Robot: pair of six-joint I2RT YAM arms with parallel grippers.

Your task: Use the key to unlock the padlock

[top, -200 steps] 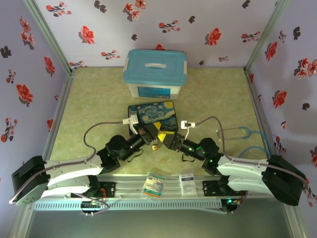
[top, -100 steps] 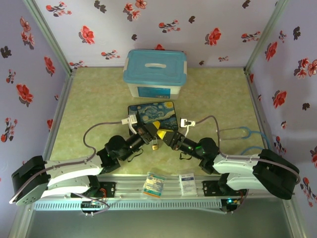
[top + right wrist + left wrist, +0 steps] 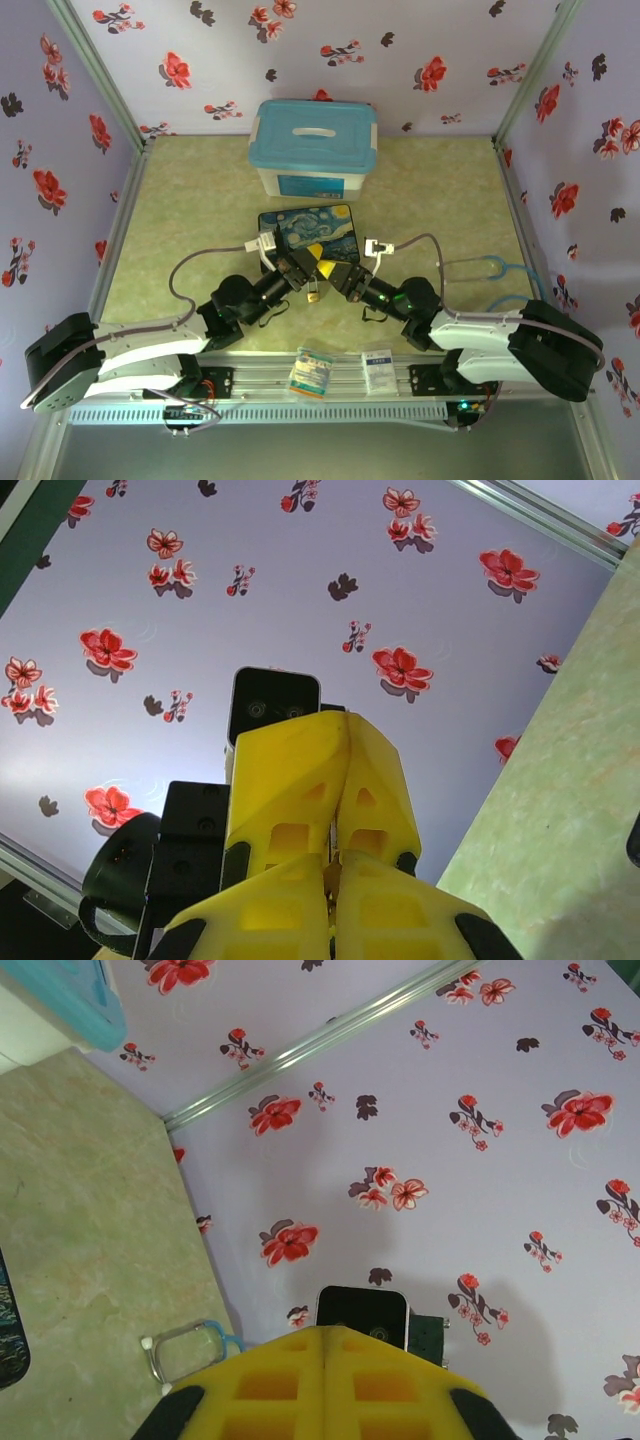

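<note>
At mid-table (image 3: 180, 200), one padlock (image 3: 313, 294) hangs with its long axis vertical beneath the left gripper (image 3: 308, 272), which is closed, clear of the shackle. The right gripper (image 3: 327, 273), equally near, meets it tip to tip with its fingers pressed together. No key is discernible.

Two robot arms, white and black, paired.
Left arm (image 3: 130, 348) and right arm (image 3: 478, 335): white shells, black joints, looping grey cables (image 3: 178, 275), white wrist camera blocks (image 3: 267, 243), yellow fingers (image 3: 270, 910) with moulded pockets.
</note>
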